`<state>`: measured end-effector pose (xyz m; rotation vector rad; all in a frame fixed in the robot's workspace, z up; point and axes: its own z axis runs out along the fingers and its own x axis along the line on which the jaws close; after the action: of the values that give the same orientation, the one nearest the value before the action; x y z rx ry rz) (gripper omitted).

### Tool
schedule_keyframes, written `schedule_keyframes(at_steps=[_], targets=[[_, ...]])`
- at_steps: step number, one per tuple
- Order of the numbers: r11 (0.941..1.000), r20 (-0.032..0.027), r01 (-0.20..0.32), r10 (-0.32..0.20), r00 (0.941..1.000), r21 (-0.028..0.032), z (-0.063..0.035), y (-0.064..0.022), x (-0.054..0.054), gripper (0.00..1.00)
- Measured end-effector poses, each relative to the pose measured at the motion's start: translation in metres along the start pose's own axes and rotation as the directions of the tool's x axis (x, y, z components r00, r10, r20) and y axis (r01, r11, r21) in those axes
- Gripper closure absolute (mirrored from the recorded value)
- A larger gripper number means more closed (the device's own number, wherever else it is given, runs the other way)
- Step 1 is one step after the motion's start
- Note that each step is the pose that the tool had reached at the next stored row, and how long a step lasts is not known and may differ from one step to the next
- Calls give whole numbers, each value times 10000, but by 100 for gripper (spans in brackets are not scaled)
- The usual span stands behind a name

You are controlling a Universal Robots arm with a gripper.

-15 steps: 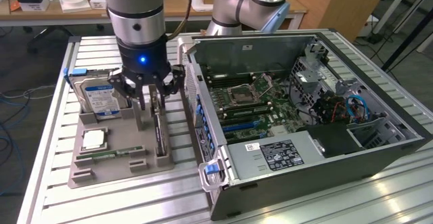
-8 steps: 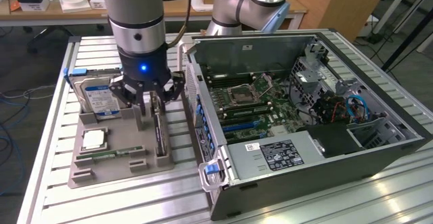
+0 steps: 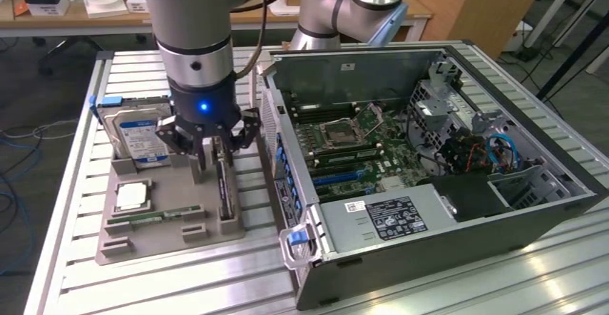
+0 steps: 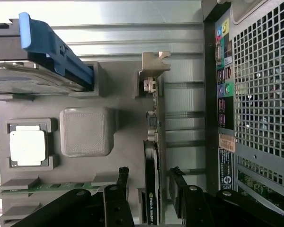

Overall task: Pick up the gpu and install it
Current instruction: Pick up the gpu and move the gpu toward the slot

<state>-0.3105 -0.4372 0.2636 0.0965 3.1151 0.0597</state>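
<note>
The claw (image 3: 215, 159) stood partly open, low over the gray tray (image 3: 167, 187). Its fingers (image 4: 123, 176) straddled the graphics card (image 3: 225, 194), which stood on edge in its slot. The wrist view showed a gap on each side of the card, plus its silver bracket (image 4: 155, 66). The exterior view showed the open computer case (image 3: 428, 208) just beside the tray.

The worktop (image 3: 71, 208) is metal, built of long ribbed silver slats that catch a bright, patchy glare. Beyond its far edge in the exterior view stands a wooden desk (image 3: 76, 21) with small white boxes (image 3: 105, 3) on it. Past the corner at the exterior view's right rises a tall wooden cabinet (image 3: 476, 5). The floor (image 3: 28, 94) is grey, and a blue cable (image 3: 10, 201) lies loose on it off the edge at the exterior view's left.
</note>
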Motion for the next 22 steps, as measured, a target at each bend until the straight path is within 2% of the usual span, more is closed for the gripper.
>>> schedule_keyframes(at_steps=[5, 13, 22], targets=[[10000, 1, 23, -23, 10000, 8, 90, -38, 1, 53], [10000, 2, 59, -59, 10000, 58, 211, -66, -4, 53], [10000, 0, 79, -79, 10000, 61, 272, -68, -25, 53]])
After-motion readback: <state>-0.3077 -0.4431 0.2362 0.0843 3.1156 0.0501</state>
